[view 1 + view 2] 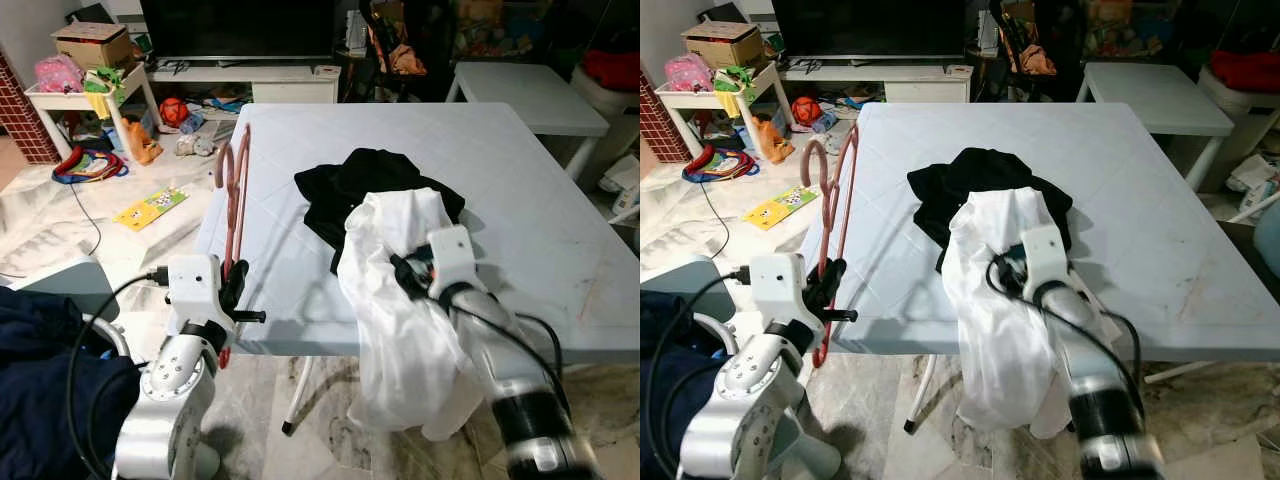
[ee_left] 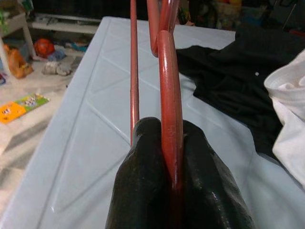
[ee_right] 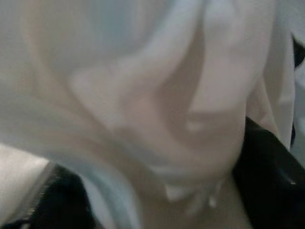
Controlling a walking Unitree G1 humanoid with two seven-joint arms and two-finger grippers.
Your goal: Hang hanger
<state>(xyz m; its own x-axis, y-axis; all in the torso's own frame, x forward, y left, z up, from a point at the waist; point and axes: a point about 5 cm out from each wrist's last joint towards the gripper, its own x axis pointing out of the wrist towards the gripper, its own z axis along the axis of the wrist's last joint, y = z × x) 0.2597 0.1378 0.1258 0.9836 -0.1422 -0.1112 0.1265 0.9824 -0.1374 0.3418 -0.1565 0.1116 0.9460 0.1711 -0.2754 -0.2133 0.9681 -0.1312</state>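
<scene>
The hanger (image 1: 234, 205) is a thin reddish-pink one, standing nearly upright at the near left edge of the worktop (image 1: 520, 220), hook (image 1: 227, 165) at the far end. Its lower part is pinched between the left gripper (image 2: 171, 157) jaws; it looks like plastic, though that is unclear.
</scene>
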